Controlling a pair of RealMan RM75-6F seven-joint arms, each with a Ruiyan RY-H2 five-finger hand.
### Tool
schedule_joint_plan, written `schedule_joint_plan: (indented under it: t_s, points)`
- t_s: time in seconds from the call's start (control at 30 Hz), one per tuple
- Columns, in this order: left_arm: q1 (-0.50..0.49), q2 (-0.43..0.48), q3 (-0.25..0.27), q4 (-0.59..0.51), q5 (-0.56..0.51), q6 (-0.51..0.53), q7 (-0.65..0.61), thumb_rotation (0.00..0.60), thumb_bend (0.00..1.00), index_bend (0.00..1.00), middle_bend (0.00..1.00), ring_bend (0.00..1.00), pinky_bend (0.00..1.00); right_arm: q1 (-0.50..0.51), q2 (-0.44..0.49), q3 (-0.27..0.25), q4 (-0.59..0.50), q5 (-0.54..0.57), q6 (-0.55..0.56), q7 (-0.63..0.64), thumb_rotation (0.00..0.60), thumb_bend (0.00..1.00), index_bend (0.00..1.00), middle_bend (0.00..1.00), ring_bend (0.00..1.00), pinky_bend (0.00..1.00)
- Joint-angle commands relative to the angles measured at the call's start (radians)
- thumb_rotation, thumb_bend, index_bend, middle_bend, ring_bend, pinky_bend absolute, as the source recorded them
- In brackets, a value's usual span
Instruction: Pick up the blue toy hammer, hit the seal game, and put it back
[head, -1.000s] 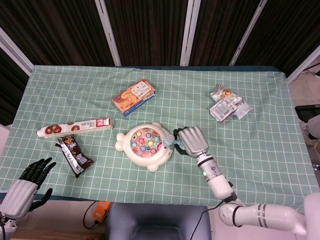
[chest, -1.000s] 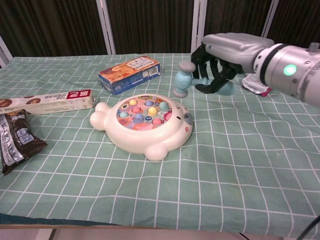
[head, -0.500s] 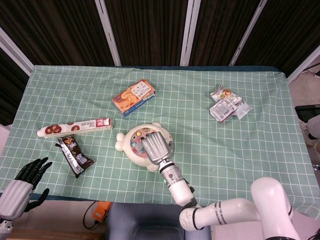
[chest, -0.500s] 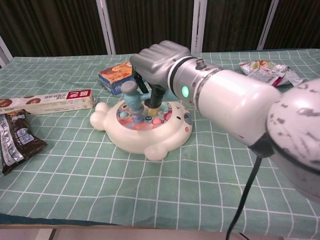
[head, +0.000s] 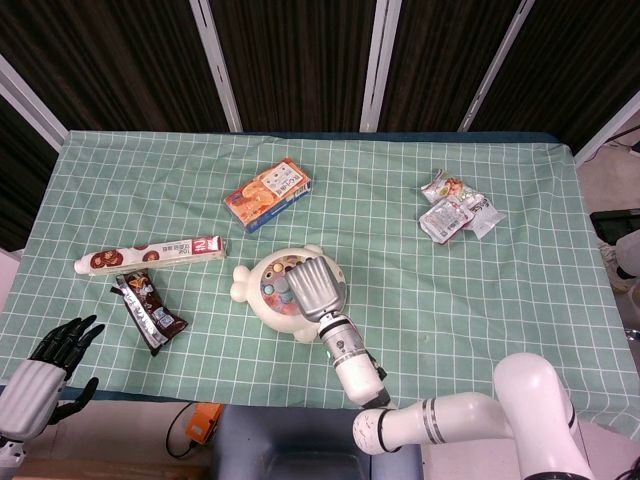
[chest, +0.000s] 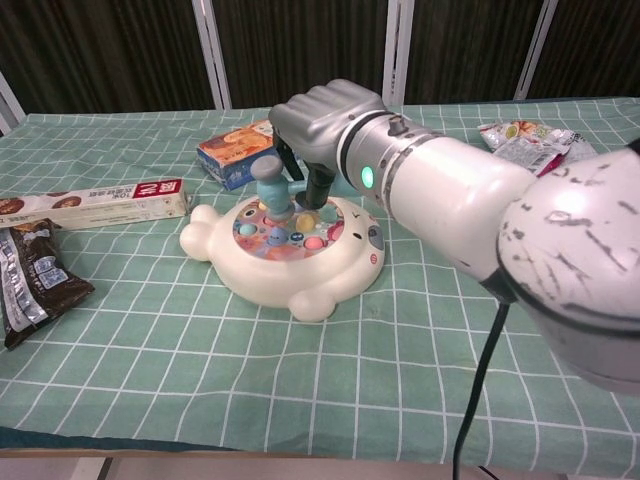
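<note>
Since the earlier frames the right hand (chest: 325, 125) has been carried from beside the toy to above it, and the hammer head has been raised slightly off the pegs since half a second ago. Its fingers are closed around the handle of the blue toy hammer (chest: 268, 185), whose head hangs at or just above the coloured pegs of the seal game (chest: 285, 255); contact cannot be told. In the head view the same hand (head: 313, 286) covers the right part of the seal game (head: 262, 290), which lies near the middle of the table, toward the front edge. An orange snack box (head: 267, 193) is seen behind the game, and a long red-and-white packet (head: 150, 254) with a dark wrapped bar (head: 148, 312) lies toward the left edge. Small foil packets (head: 455, 212) are gathered near the right back corner of the green checked tablecloth (head: 500, 300). The left hand (head: 55, 365) is held off the front left corner, fingers spread and holding nothing.
</note>
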Motion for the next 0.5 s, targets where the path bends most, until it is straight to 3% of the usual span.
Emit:
schedule_joint_plan:
  t_s: [0.03, 0.5]
  points:
    - [0.0, 0.0, 0.0, 0.001, 0.0, 0.0, -0.002, 0.6, 0.41, 0.0, 0.02, 0.02, 0.13, 0.006, -0.006, -0.005, 0.012, 0.007, 0.0, 0.0, 0.6, 0.57, 1.0, 0.71, 0.75, 0.8]
    - [0.0, 0.002, -0.001, 0.003, 0.0, 0.003, -0.009, 0.6, 0.41, 0.0, 0.02, 0.02, 0.13, 0.031, -0.045, -0.019, 0.079, 0.056, -0.009, -0.019, 0.6, 0.57, 1.0, 0.71, 0.75, 0.8]
